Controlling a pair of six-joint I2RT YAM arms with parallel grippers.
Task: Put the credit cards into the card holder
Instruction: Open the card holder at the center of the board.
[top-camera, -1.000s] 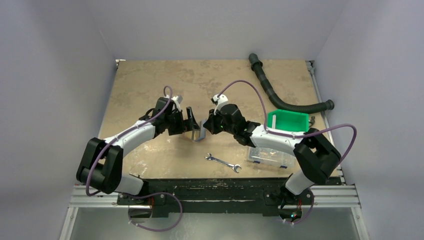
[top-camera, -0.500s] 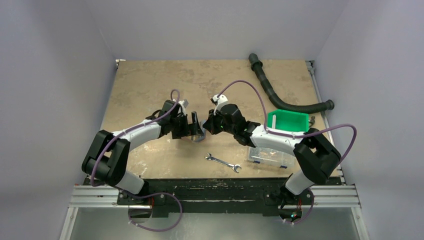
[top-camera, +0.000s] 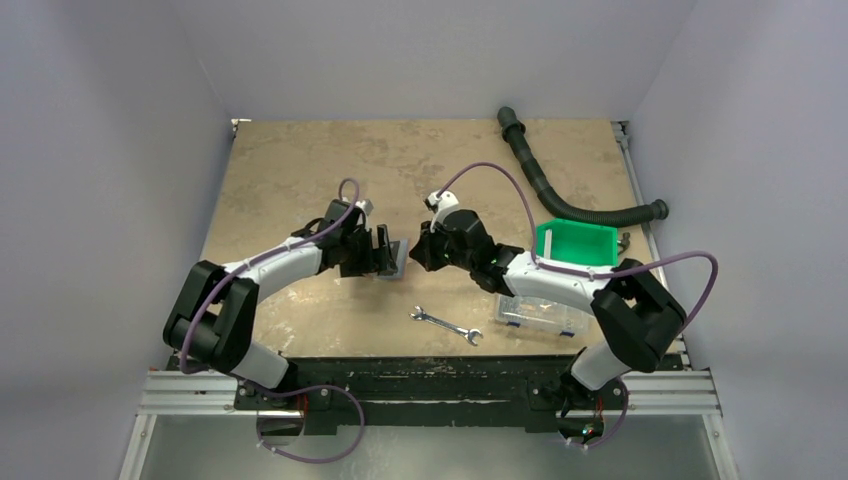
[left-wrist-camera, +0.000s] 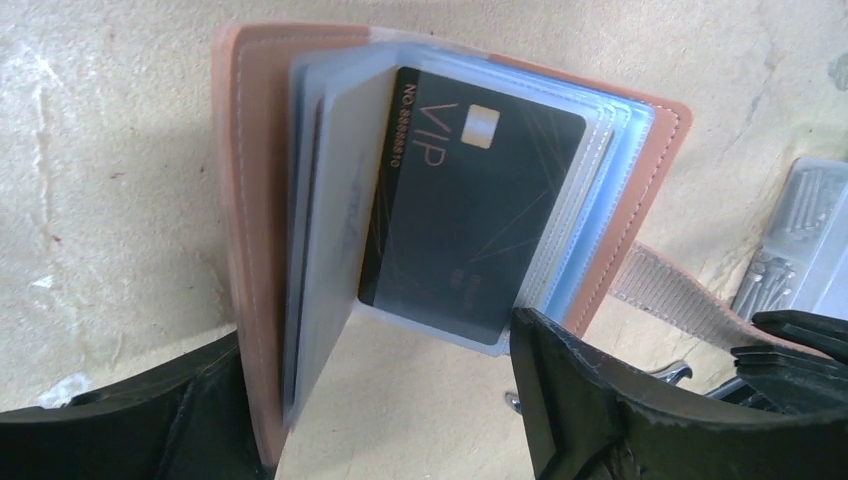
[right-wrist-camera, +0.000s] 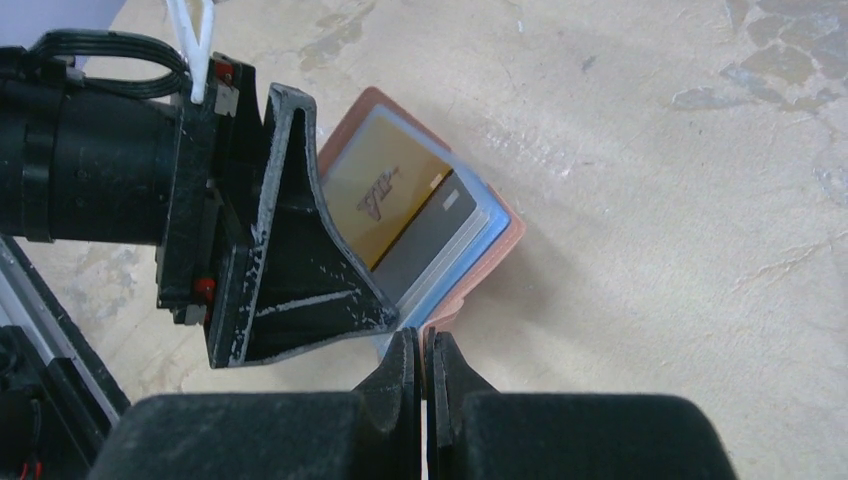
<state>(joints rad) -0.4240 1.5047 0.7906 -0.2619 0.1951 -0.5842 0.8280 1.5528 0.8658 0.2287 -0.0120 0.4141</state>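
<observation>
Mid-frame in the top view, the card holder (top-camera: 393, 262) is tiny; the left wrist view shows a dark VIP card (left-wrist-camera: 465, 210) sleeved inside; left gripper (left-wrist-camera: 400, 420) spread around it; right gripper (right-wrist-camera: 421, 365) pinched together, low and level beside it.

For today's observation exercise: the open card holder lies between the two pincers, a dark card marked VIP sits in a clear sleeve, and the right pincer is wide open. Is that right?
One detail is wrong. The right wrist view shows the right pincer shut, fingertips nearly touching with the card holder's strap between them. The rest holds: the card holder is open between the pincers, and the dark VIP card sits in a clear sleeve.
</observation>
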